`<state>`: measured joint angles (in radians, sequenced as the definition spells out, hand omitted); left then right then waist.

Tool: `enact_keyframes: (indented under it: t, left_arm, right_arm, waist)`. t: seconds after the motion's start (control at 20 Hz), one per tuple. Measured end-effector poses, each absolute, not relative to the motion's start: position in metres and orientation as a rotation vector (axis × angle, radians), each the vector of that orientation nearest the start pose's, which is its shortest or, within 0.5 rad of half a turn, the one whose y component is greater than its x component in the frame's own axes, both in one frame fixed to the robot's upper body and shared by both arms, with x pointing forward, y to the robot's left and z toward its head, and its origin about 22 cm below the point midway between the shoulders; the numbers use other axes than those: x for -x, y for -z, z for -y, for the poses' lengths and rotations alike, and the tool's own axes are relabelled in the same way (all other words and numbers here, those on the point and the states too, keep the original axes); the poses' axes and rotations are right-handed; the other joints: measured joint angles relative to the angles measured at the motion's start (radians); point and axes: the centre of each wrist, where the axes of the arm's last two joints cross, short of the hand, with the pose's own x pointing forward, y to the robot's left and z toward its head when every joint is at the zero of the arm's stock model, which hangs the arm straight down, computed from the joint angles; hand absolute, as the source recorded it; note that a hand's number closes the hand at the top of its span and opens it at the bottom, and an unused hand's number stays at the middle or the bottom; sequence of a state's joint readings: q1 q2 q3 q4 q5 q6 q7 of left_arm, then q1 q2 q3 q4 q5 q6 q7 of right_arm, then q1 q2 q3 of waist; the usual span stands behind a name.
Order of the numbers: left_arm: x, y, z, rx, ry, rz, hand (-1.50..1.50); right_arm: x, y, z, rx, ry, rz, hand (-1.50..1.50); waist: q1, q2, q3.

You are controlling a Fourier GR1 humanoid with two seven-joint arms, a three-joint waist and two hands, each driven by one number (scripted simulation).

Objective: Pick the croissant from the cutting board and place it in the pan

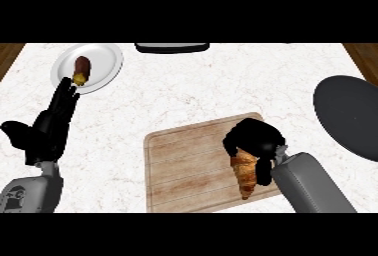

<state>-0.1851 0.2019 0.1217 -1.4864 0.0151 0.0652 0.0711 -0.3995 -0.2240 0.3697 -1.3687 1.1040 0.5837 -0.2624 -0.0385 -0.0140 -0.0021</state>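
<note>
Half the croissant (245,177) under curled right hand (253,137) fingers.

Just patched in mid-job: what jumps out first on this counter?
The right robot hand is curled over the top of a golden-brown croissant on the pale wooden cutting board at centre. The dark round pan waits at the right edge. The left robot hand rests open, fingertips near a white plate holding a sweet potato.
</note>
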Motion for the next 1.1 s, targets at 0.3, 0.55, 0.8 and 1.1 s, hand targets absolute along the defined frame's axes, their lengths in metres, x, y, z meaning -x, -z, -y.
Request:
enact_keyframes:
  t: [0.3, 0.55, 0.8, 1.1]
  left_arm:
    - [-0.278, -0.039, -0.3, -0.277, -0.002, 1.58, 0.0]
    - [-0.28, -0.043, -0.298, -0.262, 0.002, 1.588, 0.0]
    - [-0.287, -0.038, -0.289, -0.238, 0.014, 1.599, 0.0]
    - [-0.292, -0.042, -0.286, -0.215, 0.04, 1.613, 0.0]
  right_arm:
    - [-0.298, -0.058, 0.178, 0.676, -1.398, 1.245, 1.5]
    - [-0.267, -0.103, 0.175, 0.898, -1.082, 1.362, 1.5]
    - [-0.229, -0.149, 0.184, 1.045, -0.833, 1.419, 1.5]
    - [-0.219, -0.179, 0.215, 1.05, -0.554, 1.473, 1.5]
  waist:
    - [-0.041, -0.012, 0.0]
    - [-0.028, -0.008, 0.001]
    - [-0.004, 0.002, 0.001]
    - [0.024, 0.011, 0.002]
